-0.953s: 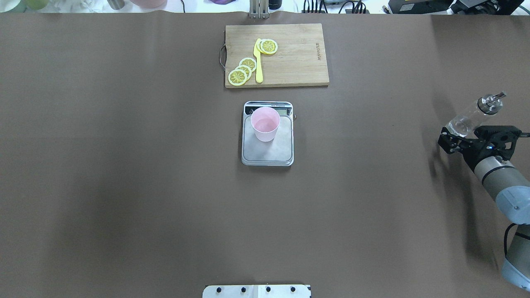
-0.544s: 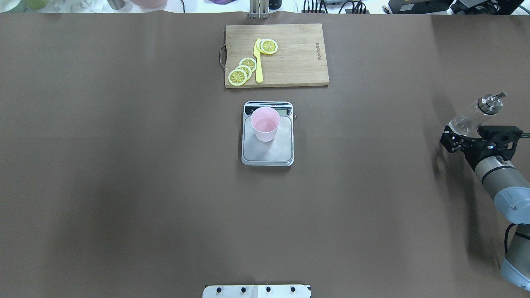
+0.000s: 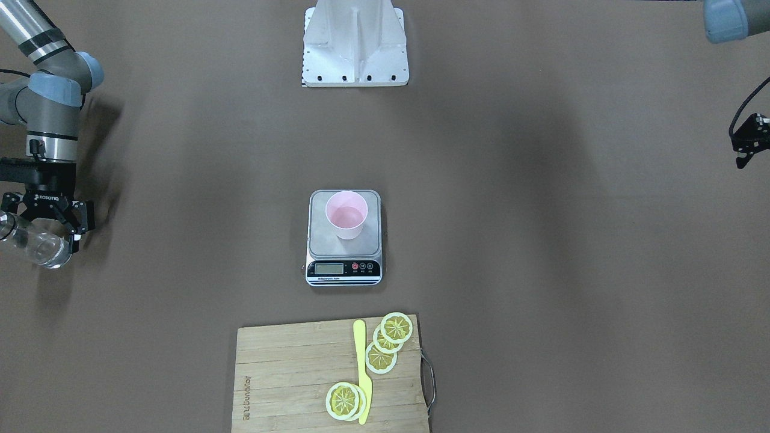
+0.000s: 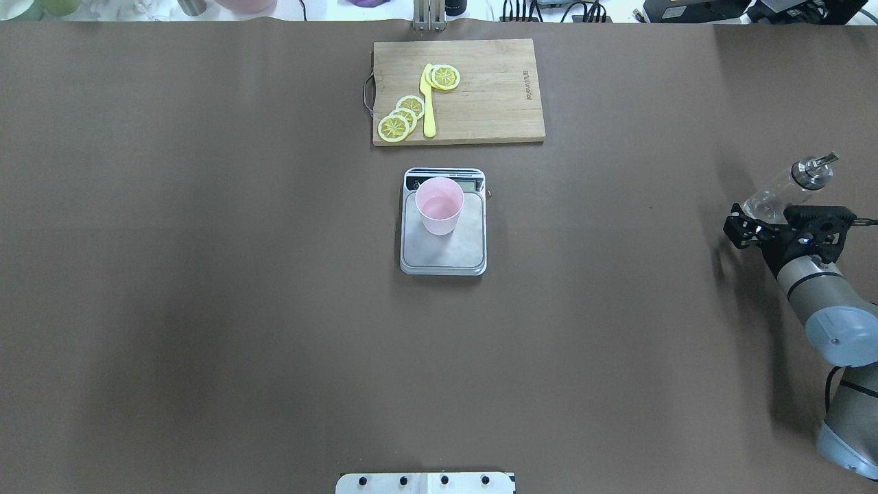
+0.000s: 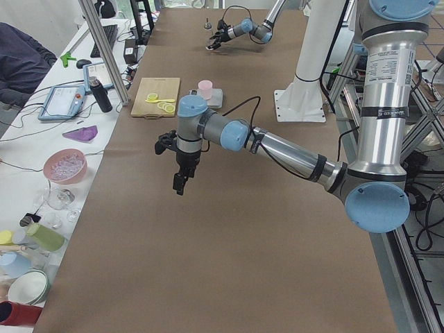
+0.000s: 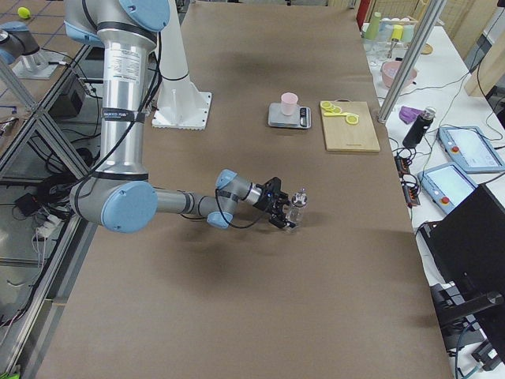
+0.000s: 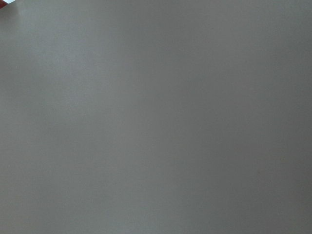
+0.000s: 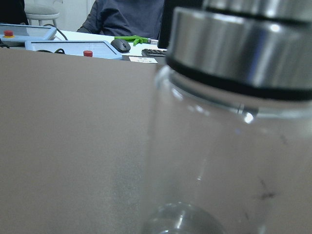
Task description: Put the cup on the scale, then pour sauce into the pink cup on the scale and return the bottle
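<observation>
The pale pink cup [image 4: 439, 204] stands upright on the scale [image 4: 443, 257] at the table's middle, near its display end, with a little clear liquid in it. It also shows in the front view [image 3: 346, 215]. My right gripper [image 4: 772, 216] is at the table's far right, open around the lower body of the transparent bottle [image 4: 789, 186]. The bottle is nearly upright with its silver spout on top, and it fills the right wrist view [image 8: 229, 146]. My left gripper [image 3: 749, 141] hangs over bare table at the other end, cut off by the frame edge; I cannot tell its state.
A wooden cutting board [image 4: 494, 89] lies beyond the scale with lemon slices [image 4: 401, 116] and a yellow knife [image 4: 429, 103] on it. The robot's white base [image 3: 355, 45] stands at the near edge. Bowls and bottles crowd the bench past the far edge.
My right wrist has shifted slightly left and away from the robot. The bottle's base moved a little with it and the spout stayed nearly in place. The cup and scale have not moved.
</observation>
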`<state>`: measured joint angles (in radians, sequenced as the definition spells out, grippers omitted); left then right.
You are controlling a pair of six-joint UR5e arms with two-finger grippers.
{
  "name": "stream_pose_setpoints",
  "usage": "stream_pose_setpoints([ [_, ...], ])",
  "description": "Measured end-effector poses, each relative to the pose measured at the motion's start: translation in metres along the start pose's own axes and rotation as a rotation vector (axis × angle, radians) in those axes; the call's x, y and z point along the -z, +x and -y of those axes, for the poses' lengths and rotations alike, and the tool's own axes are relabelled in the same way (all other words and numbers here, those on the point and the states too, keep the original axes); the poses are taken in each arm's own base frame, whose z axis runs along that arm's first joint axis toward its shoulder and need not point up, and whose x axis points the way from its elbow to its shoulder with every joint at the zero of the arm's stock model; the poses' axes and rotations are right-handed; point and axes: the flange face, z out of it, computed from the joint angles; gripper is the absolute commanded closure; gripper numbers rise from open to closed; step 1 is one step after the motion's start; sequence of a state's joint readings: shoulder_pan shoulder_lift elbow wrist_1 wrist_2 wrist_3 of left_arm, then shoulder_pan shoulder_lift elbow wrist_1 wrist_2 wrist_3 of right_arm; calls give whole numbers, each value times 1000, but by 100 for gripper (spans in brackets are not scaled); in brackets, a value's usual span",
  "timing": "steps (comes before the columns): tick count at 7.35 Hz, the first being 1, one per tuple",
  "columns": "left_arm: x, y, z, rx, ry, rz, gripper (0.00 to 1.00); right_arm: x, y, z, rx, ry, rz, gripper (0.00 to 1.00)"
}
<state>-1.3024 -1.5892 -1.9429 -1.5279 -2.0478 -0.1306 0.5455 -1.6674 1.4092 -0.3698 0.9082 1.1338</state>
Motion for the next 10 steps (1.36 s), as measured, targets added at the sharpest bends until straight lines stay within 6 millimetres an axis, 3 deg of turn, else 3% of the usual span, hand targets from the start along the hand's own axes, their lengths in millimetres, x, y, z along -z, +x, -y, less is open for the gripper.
stream_pose_setpoints([
  [2,0,0,0,0,0,0,2,-1,4,-2,3,2,-8,15],
  [6,2,0,0,-1,4,0,2,-2,7,-2,0,14,-10,87],
  [7,3,1,0,-2,6,0,2,-2,7,-2,-1,14,-9,98],
  [10,4,1,0,-2,8,0,2,-1,7,-1,-5,18,-3,100],
])
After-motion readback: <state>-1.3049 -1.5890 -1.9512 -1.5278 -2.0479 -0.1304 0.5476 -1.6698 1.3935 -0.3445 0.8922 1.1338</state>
